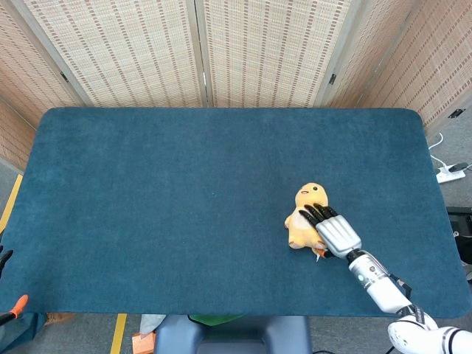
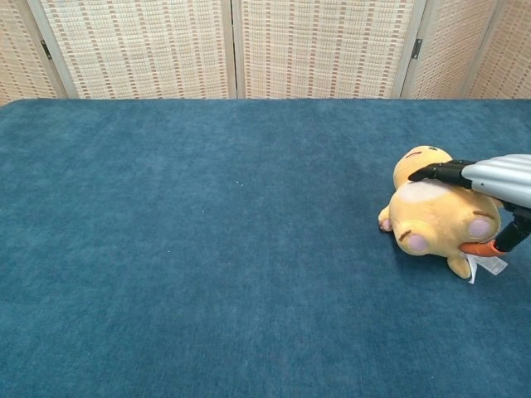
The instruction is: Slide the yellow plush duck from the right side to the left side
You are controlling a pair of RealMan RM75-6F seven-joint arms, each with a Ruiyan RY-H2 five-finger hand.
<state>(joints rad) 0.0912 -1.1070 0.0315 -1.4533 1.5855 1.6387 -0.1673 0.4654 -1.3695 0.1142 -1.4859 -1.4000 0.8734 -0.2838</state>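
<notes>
The yellow plush duck (image 1: 302,226) (image 2: 437,214) lies on its back on the right part of the blue table (image 1: 184,192), head toward the far edge. My right hand (image 1: 331,228) (image 2: 489,178) comes in from the near right. Its dark fingers (image 2: 440,173) lie stretched flat over the duck's upper side, and the thumb hangs by the duck's right flank. The fingers are not curled around the toy. At the left edge of the head view, by the table's near left corner, a dark sliver of my left hand (image 1: 4,259) shows; its pose is hidden.
The blue felt runs unbroken to the left of the duck (image 2: 166,249). Woven screens (image 1: 221,51) stand behind the far edge. A white power strip (image 1: 450,174) lies on the floor at the right.
</notes>
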